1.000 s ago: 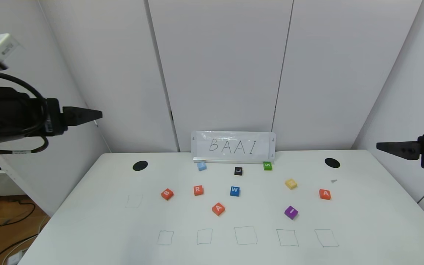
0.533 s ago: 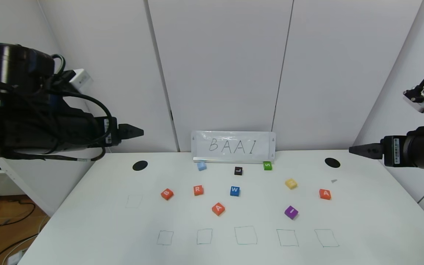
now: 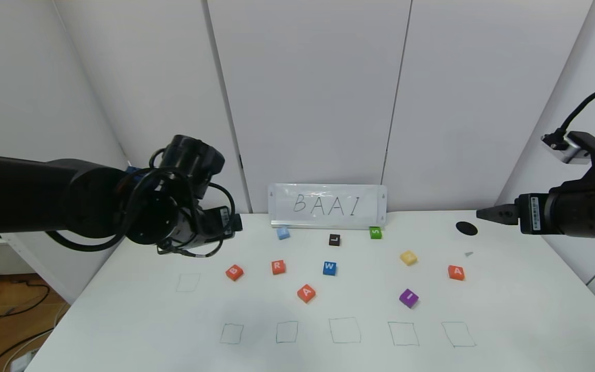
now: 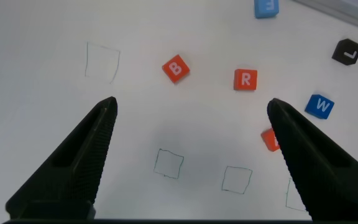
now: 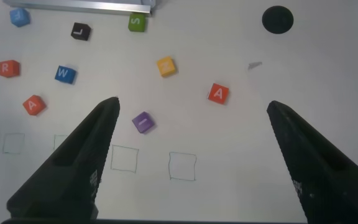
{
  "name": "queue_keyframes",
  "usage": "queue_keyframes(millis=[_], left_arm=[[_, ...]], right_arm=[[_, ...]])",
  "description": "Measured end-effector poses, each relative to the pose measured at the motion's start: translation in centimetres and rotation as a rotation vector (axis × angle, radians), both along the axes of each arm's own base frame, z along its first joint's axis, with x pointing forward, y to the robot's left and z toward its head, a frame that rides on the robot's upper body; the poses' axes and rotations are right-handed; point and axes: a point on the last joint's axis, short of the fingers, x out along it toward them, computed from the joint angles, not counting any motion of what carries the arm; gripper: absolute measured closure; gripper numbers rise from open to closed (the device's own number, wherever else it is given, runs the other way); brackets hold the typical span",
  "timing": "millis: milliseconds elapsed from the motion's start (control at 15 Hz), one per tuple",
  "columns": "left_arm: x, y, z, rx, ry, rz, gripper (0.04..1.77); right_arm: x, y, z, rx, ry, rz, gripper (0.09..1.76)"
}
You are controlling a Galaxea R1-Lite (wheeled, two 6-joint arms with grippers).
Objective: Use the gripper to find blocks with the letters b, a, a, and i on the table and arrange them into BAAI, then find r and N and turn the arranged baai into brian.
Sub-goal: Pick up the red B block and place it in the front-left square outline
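B block (image 4: 176, 68) loose on tabletop (image 3: 525, 310), just ahead of left hand (image 4: 191, 158), fingers spread, nothing held. Right hand (image 5: 191, 162) spread too, high above right back of table. Approach step, nothing placed yet. Next: lower onto B, pinch.

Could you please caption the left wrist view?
Open left gripper above the table, B cube ahead.

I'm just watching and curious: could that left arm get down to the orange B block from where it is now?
Probably yes. The left gripper hovers above the table with its jaws wide open, and the B block lies close below it in plain sight. Nothing stands on or against the block; its nearest neighbour, the R block, sits well apart.
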Motion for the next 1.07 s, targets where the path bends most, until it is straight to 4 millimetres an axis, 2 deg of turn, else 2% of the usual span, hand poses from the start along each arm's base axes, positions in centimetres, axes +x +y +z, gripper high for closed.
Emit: queue_keyframes(millis=[267,600,867,1067], left_arm=[[1.9,-2.0,-2.5,-0.041,0.140,0.081,0.09],[4.7,-2.9,-4.3,-0.106,0.231,0.140,0.09],[7.4,-1.9,-6.3,-0.128,0.256,0.187,0.09],[8.5,-0.8,-7.6,-0.152,0.290,0.204,0.09]], right_arm=[[0.4,-0.2,-0.3,-0.001,0.011,-0.009,0.14],[0.6,-0.3,-0.6,-0.001,0.020,-0.014,0.14],[0.9,-0.4,-0.9,-0.003,0.031,-0.019,0.14],[1.1,-0.3,-1.1,-0.004,0.040,-0.017,0.14]])
